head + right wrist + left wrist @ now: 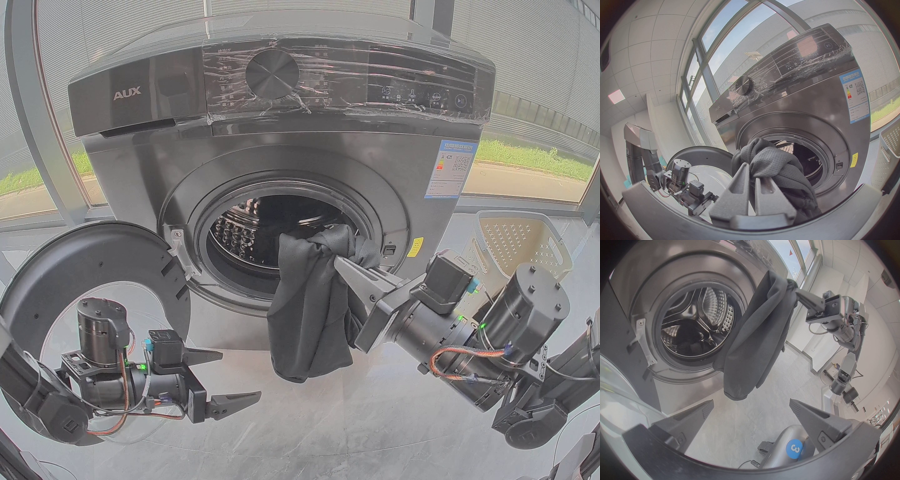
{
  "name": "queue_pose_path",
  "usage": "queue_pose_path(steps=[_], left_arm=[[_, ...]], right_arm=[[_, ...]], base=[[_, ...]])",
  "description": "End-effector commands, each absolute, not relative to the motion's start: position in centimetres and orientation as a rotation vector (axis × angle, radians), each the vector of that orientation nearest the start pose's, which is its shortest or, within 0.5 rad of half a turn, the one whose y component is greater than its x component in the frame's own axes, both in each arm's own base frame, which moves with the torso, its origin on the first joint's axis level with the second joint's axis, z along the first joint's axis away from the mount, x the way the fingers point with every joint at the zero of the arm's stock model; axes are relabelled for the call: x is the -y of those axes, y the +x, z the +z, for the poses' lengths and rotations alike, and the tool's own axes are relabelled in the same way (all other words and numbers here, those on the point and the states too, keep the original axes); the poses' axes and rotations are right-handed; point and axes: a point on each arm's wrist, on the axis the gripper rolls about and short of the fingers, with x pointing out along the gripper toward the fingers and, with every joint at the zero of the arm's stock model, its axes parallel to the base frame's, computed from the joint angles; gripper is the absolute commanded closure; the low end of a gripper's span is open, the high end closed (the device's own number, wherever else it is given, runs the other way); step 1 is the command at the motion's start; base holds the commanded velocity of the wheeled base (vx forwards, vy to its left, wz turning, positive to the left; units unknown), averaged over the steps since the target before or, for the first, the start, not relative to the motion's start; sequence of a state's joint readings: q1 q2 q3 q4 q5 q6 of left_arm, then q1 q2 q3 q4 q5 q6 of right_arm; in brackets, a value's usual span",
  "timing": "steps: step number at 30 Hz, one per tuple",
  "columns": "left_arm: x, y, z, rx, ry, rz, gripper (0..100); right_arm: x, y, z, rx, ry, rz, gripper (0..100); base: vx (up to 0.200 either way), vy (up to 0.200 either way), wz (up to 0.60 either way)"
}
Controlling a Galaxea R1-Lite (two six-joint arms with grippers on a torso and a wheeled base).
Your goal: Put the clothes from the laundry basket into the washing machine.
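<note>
A dark grey garment (312, 300) hangs from my right gripper (340, 261), which is shut on its bunched top just in front of the washing machine's open drum (269, 234). The cloth's upper part rests against the drum's rim and the rest droops below the opening. From the right wrist the bunched garment (775, 165) sits between the pressed-together fingers (737, 190). My left gripper (240, 377) is open and empty, low at the left near the floor. The left wrist view has the garment (756, 337) hanging before the drum (697, 324). The white laundry basket (522, 240) stands to the machine's right.
The round machine door (87, 275) stands swung open at the left, just behind my left arm. Pale marble floor (325, 425) lies in front of the machine. Glass walls run behind the washer.
</note>
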State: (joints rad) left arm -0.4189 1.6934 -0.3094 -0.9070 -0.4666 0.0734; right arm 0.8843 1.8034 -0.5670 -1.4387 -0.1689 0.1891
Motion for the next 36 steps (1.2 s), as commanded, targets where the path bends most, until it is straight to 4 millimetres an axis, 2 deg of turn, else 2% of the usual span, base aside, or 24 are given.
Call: queue_pose_path(steps=[1, 2, 4, 5, 7, 20, 30, 36], left_arm=[[11.2, 22.1, 7.0, -0.529, 0.057, -0.889, 0], [11.4, 22.7, 6.2, -0.532, 0.063, -0.869, 0], [11.5, 22.8, 6.1, -0.530, 0.064, -0.866, 0], [11.8, 23.7, 5.3, -0.512, 0.068, -0.842, 0], [12.1, 24.2, 4.8, -0.490, 0.065, -0.844, 0], [12.9, 25.9, 1.5, -0.486, 0.063, -0.864, 0], [14.4, 26.6, 0.1, -0.468, 0.066, -0.889, 0], [15.3, 27.5, 0.3, -0.439, 0.033, -0.886, 0]], right_arm=[[-22.9, 19.1, 17.4, 0.117, 0.288, 0.735, 100], [-22.9, 19.0, 17.4, 0.117, 0.288, 0.736, 100], [-22.9, 19.0, 17.4, 0.117, 0.288, 0.736, 100], [-23.0, 18.9, 17.4, 0.115, 0.288, 0.742, 100], [-23.1, 18.8, 17.3, 0.113, 0.287, 0.744, 100], [-23.2, 18.5, 17.1, 0.105, 0.285, 0.751, 100], [-23.2, 18.4, 17.2, 0.106, 0.286, 0.752, 100], [-23.1, 18.4, 17.1, 0.102, 0.283, 0.752, 100]], base=[[0.000, 0.000, 0.00], [0.000, 0.000, 0.00], [0.000, 0.000, 0.00], [0.000, 0.000, 0.00], [0.000, 0.000, 0.00], [0.000, 0.000, 0.00], [0.000, 0.000, 0.00], [0.000, 0.000, 0.00]])
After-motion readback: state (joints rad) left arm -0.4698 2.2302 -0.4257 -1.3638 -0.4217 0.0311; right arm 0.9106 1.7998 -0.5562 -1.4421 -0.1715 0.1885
